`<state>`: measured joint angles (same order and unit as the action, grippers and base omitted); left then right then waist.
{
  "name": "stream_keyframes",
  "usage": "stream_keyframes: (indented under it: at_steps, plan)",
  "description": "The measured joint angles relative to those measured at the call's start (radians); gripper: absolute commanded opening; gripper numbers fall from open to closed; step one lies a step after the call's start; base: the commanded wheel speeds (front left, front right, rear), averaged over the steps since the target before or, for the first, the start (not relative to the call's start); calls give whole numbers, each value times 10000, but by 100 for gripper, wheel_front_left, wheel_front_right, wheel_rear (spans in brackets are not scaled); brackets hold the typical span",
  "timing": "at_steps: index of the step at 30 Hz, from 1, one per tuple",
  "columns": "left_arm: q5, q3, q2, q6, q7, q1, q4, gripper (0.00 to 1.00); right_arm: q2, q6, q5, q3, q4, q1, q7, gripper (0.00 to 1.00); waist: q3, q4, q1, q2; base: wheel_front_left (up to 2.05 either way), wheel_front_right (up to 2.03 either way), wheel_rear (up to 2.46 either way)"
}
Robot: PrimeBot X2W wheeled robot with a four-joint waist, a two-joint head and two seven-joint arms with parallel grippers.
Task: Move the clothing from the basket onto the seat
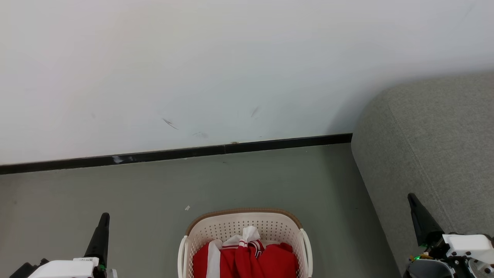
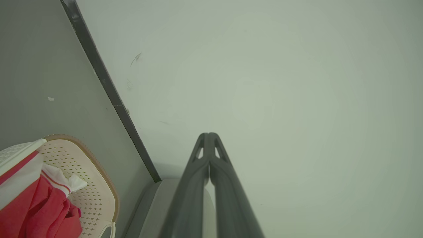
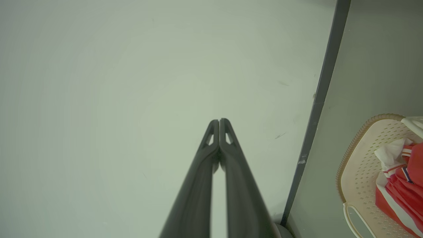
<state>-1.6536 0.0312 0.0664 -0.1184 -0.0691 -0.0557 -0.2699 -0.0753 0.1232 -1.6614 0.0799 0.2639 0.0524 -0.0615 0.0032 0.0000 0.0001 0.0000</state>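
Left hand closed, fingers pressed together, empty, touching nothing. Right hand likewise closed, empty. Clothing heaped in basket on floor, between hands. Head view gave sofa right of basket, apart. Wrist views gave fingertips meeting, wall behind.

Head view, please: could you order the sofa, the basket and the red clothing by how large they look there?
1. sofa, largest, though cropped at the right edge.
2. basket.
3. clothing, lying inside the basket; both are cropped at the bottom edge.
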Motion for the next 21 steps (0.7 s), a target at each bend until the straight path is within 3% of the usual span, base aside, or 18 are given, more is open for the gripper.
stream_keyframes:
  at_steps: [21]
  plan:
    - [12,17,-10,0,-2,-1,0,0,8,0,2,19,2,0,-2,0,0,0,0,0,0,0,0]
